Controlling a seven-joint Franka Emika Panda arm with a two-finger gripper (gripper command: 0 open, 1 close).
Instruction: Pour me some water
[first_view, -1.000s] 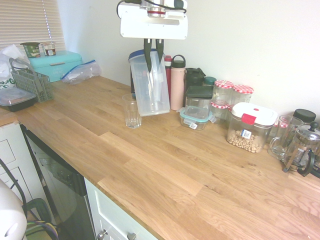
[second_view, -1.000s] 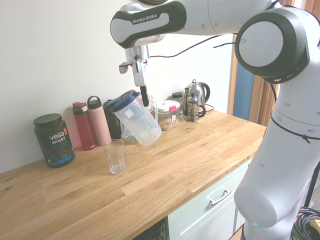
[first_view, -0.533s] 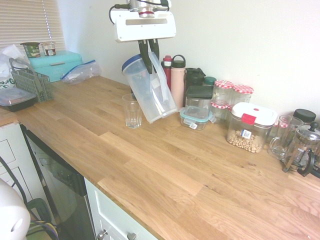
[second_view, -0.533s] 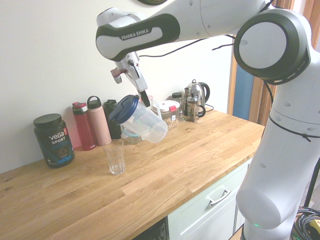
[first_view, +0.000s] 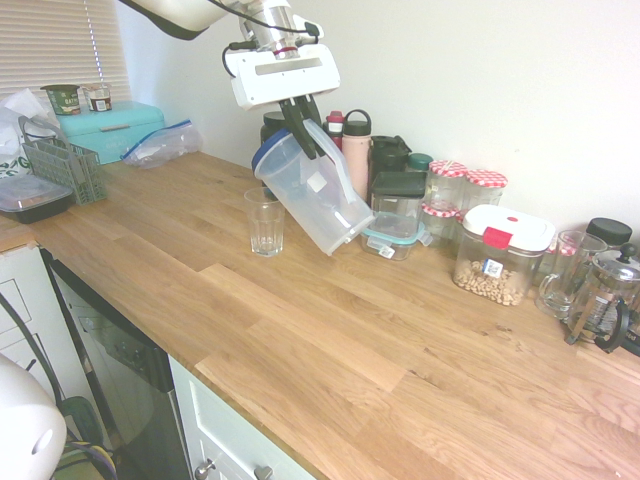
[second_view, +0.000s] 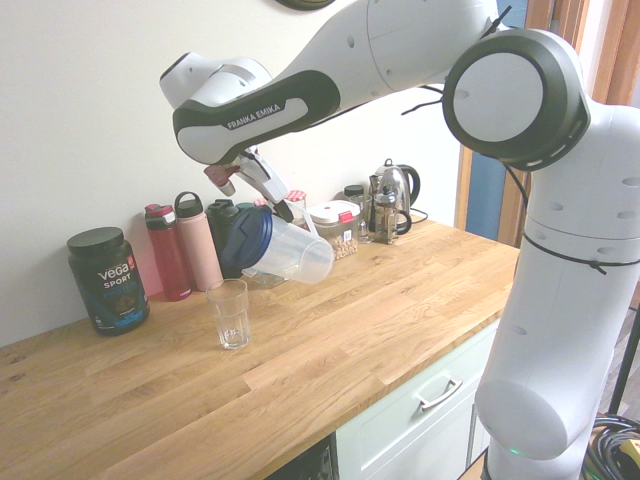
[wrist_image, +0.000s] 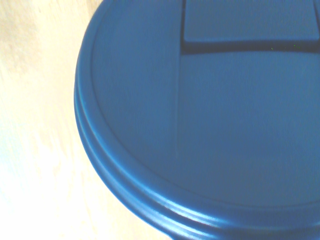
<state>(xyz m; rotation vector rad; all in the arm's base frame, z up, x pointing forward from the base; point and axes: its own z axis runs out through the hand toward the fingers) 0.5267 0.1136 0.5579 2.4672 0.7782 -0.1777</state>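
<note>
oak-plank kitchen worktop (first_view: 300, 330); gripper (first_view: 303, 125) clamped on tilted frosted blue-lidded jug (first_view: 318, 200); wrist view shows only its lid (wrist_image: 210, 120).

A glossy white robot arm (second_view: 520, 250) with rounded joints, grey-ringed caps and a black band lettered "FRANKA EMIKA". Black cables trail along it. Its flat white hand (first_view: 283, 75) carries two dark slim fingers (first_view: 301, 125).

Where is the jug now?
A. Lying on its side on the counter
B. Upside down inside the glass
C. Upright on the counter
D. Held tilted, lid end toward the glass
D: the gripper holds the jug aloft and tilted, its blue lid above the glass.
</note>
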